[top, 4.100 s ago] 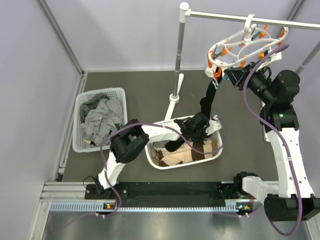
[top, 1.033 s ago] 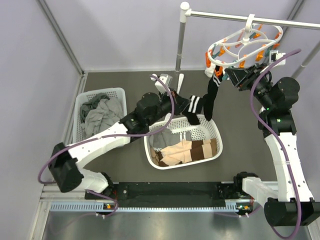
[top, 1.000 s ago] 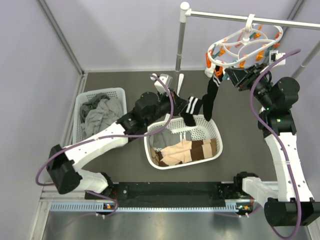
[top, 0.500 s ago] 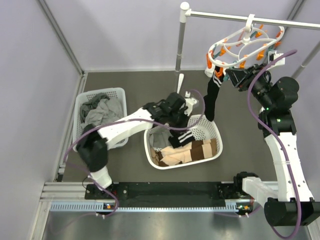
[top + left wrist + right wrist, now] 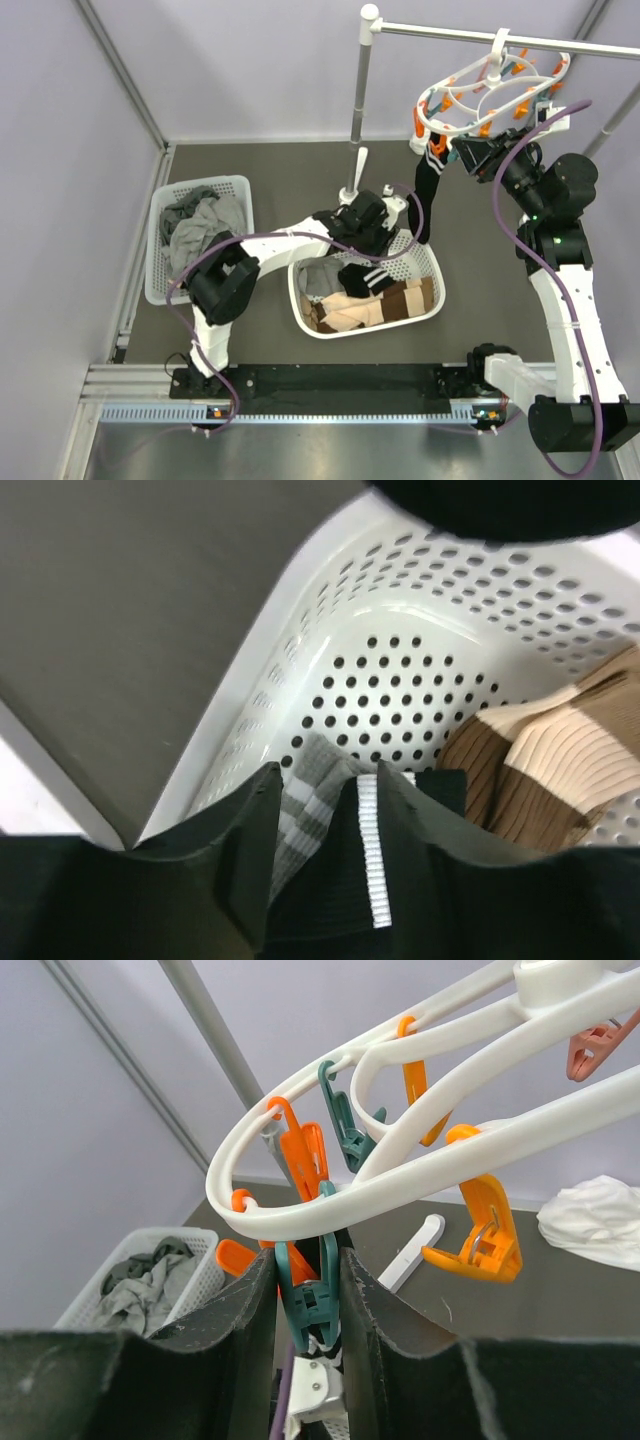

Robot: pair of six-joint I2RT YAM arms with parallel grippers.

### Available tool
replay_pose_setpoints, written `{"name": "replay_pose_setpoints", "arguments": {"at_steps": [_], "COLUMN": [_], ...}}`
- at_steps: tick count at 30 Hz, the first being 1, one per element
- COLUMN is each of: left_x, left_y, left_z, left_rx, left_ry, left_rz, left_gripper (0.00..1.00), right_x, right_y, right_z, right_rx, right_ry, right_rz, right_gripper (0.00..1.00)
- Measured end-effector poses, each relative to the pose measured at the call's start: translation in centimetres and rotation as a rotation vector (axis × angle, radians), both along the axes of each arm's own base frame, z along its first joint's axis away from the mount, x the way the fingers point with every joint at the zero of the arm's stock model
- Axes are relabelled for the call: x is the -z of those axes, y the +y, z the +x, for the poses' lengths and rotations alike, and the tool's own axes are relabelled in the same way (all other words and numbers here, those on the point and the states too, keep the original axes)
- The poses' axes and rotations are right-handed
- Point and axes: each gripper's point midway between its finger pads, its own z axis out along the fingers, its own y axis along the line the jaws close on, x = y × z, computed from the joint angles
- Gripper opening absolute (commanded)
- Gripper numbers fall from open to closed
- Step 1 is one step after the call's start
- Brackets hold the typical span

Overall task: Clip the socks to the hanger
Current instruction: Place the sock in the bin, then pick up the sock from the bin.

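1. At far right, the right gripper (image 5: 308,1265) pinches the hanger (image 5: 400,1160)'s teal peg (image 5: 305,1305); only the top view shows a black sock (image 5: 421,205) hanging there.
2. Nearer, the left gripper (image 5: 325,795), parted, hovers over a striped sock (image 5: 365,278) in the basket (image 5: 330,610).

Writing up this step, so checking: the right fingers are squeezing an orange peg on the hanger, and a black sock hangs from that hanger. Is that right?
Not quite. The peg pinched between the right fingers is teal, not orange, as the right wrist view shows. The rest holds: a black sock hangs from the hanger.
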Motion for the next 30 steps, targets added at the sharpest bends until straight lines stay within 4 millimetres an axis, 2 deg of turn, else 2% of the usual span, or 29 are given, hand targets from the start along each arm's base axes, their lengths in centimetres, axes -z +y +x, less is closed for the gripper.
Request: {"name": "replay_pose_setpoints", "arguments": {"at_steps": [1,4,8,11,16,18,30], "left_x": [-0.6,-2.2,-3.5,-3.6,-2.4,-1.9,3.4], "left_y": [-0.1,0.8,1.7,1.5,1.3,1.2,1.6], "left_z": [0.2,-0.6,-3.8,-6.0,-8.8,-9.3,-8.2], "left_rx": [0.005,0.053,0.219,0.353,0.528,0.563,0.623], "left_ry": [-0.030,-0.114,-0.232,-0.298,-0.375,-0.398,-0.455], "left_rz": [-0.017,-0.028,0.011,0.061,0.170,0.208,0.436], "left_gripper": [0.56,0.56,0.56,0.58,0.61,0.61,0.58], "right_x": [0.0,0.0,0.0,0.0,0.0,0.0,0.1], "right_y": [0.0,0.0,0.0,0.0,0.0,0.0,0.1], "right_z": [0.0,0.0,0.0,0.0,0.0,0.0,0.0], "right_rx": [0.000,0.000,-0.001,-0.001,-0.001,-0.001,-0.004], "right_ry": [0.000,0.000,-0.001,-0.001,-0.001,-0.001,0.002], "right_rz": [0.000,0.000,0.000,0.000,0.000,0.000,-0.001], "right_gripper": [0.00,0.00,0.00,0.00,0.00,0.00,0.00]}}
